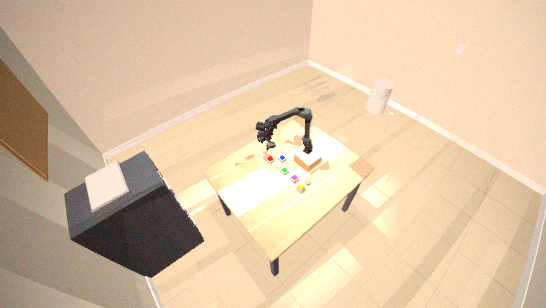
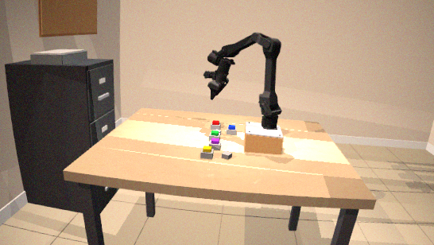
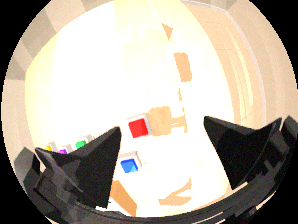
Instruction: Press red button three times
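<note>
Judging by the height of the gripper (image 2: pixel 213 95), no press is under way yet and the three presses look to be ahead. It hangs well above the red button (image 2: pixel 215 122), fingers spread wide and holding nothing. The button (a small glossy cap on a grey square base) sits toward the desk's (image 2: pixel 167 175) far edge, near the blue button (image 2: pixel 231 127).

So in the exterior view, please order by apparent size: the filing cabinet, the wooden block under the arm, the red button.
1. Filing cabinet, by far the largest.
2. Wooden block.
3. Red button, the smallest.
</note>
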### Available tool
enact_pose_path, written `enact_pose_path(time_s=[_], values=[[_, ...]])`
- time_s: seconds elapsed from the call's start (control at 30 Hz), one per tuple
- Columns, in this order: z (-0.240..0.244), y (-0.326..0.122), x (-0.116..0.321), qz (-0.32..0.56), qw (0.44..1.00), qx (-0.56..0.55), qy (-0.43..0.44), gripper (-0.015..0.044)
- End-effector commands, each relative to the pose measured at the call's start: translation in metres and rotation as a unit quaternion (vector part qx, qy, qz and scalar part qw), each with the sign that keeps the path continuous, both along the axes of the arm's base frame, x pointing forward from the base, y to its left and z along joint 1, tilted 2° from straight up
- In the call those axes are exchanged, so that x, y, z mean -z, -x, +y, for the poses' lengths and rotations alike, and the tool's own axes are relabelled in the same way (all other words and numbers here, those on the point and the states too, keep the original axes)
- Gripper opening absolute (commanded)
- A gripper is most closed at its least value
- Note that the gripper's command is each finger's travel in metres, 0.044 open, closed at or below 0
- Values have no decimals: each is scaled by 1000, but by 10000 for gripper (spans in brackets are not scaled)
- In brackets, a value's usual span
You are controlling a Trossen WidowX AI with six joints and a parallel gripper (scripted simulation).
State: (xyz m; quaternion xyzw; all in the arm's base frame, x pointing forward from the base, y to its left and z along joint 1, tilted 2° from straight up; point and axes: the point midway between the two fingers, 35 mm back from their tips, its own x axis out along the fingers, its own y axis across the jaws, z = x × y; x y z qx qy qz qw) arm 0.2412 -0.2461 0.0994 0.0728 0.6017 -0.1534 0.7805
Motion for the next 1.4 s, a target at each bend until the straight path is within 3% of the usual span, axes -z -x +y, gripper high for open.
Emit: enact_pose_path(time_s=[0.0,0.27,0.43,0.77,1.37], values=[[40,7,27,130,985,-88,-64,400],[40,7,27,130,985,-88,-64,400],[39,8,85,130,985,-88,-64,269],[39,9,89,130,985,-88,-64,20],[39,8,101,130,985,-88,-64,20]])
